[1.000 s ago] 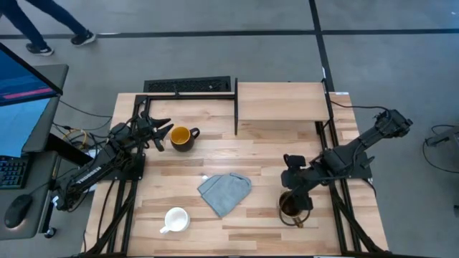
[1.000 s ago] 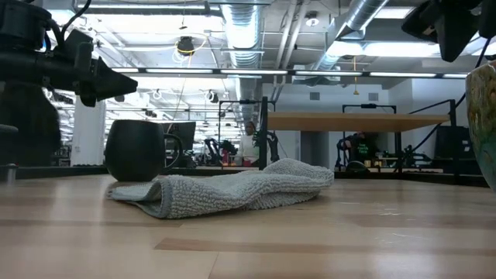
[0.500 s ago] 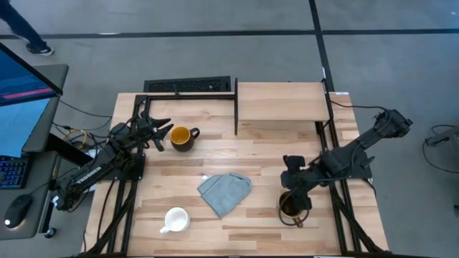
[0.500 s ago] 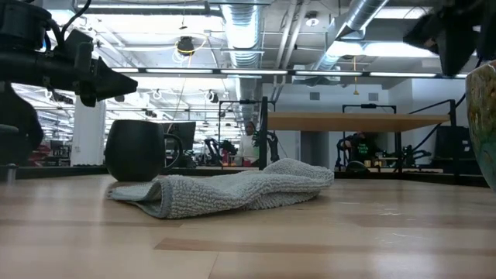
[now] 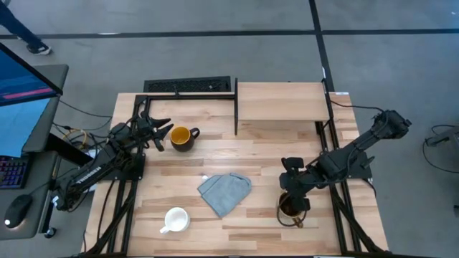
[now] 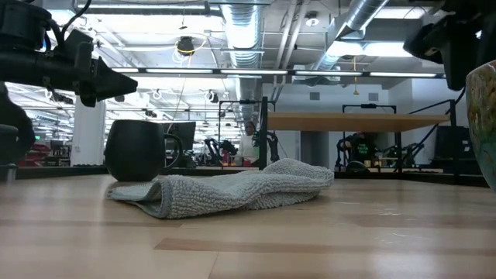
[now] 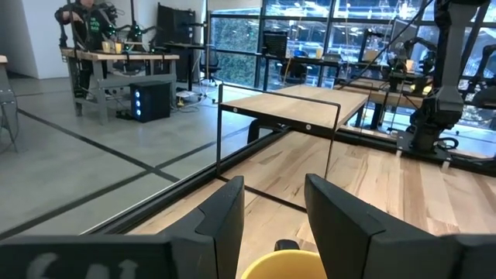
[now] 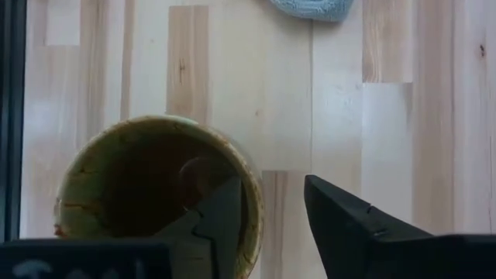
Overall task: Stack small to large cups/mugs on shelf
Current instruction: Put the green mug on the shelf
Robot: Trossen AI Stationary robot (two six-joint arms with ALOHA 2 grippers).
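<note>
The olive-tan mug (image 5: 290, 206) stands at the table's near right; it also shows in the right wrist view (image 8: 147, 194). My right gripper (image 8: 271, 186) is open above it, one finger inside the mug and one outside its rim. The dark mug with the yellow-orange inside (image 5: 183, 136) stands at the far left. My left gripper (image 5: 165, 134) is open just to its left, and the yellow rim (image 7: 283, 263) shows low between its fingers. The white mug (image 5: 175, 219) stands at the near left. The light-wood shelf (image 5: 281, 102) is at the far right. My right gripper points down from above and straddles the olive-tan mug's wall at the rim (image 8: 249, 203). One finger (image 8: 221, 213) is inside the mug and the other outside. I cannot tell whether either finger touches the wall. The mug stands upright on the table.
A crumpled grey-blue cloth (image 5: 224, 190) lies mid-table between the white mug and the olive-tan mug. A black metal upright (image 5: 236, 107) runs along the shelf's left edge. A black grille (image 5: 188, 85) lies at the table's far edge.
My right gripper has come down a little toward the olive-tan mug, still open. The mugs and the cloth have stayed where they were.
</note>
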